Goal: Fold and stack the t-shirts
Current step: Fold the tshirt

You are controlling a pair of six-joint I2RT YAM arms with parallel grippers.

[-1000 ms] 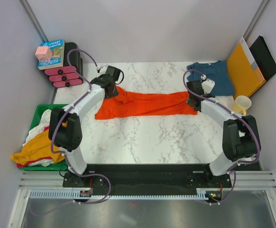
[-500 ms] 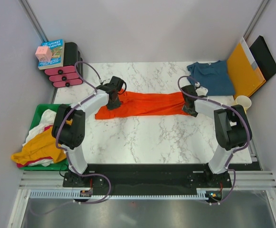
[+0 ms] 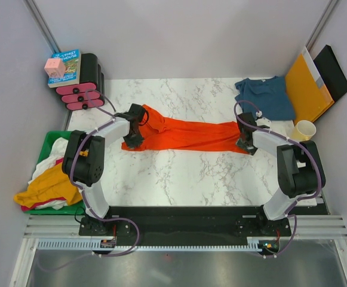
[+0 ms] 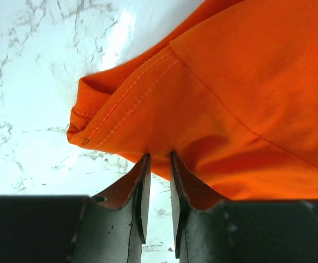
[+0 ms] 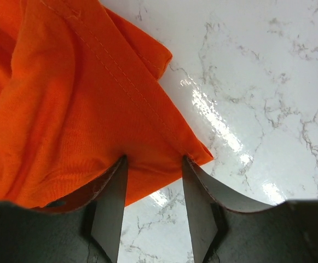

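The orange-red t-shirt [image 3: 188, 134] lies stretched in a long band across the middle of the marble table [image 3: 179, 173]. My left gripper [image 3: 134, 133] is at its left end. In the left wrist view the jaws [image 4: 159, 156] stand a narrow gap apart, tips against a seamed edge [image 4: 148, 93]; whether they pinch it I cannot tell. My right gripper [image 3: 245, 142] is at the shirt's right end. Its jaws [image 5: 154, 160] stand wide, with a flat hemmed corner [image 5: 148, 120] lying between the tips. The dark teal-blue t-shirt [image 3: 267, 97] lies folded flat at the back right.
An orange-yellow envelope [image 3: 307, 86] and a black panel [image 3: 334, 72] lean at the back right. A cream cup [image 3: 304, 130] stands beside the right arm. A green bin [image 3: 57, 139] of yellow and white garments sits left. A book, pink cube and black-pink rack [image 3: 80, 89] occupy the back left.
Both grippers have dropped onto the shirt's ends and slid toward the front of the table, and both narrowed a little. The shirt's left end has bunched into a fold behind the left gripper.
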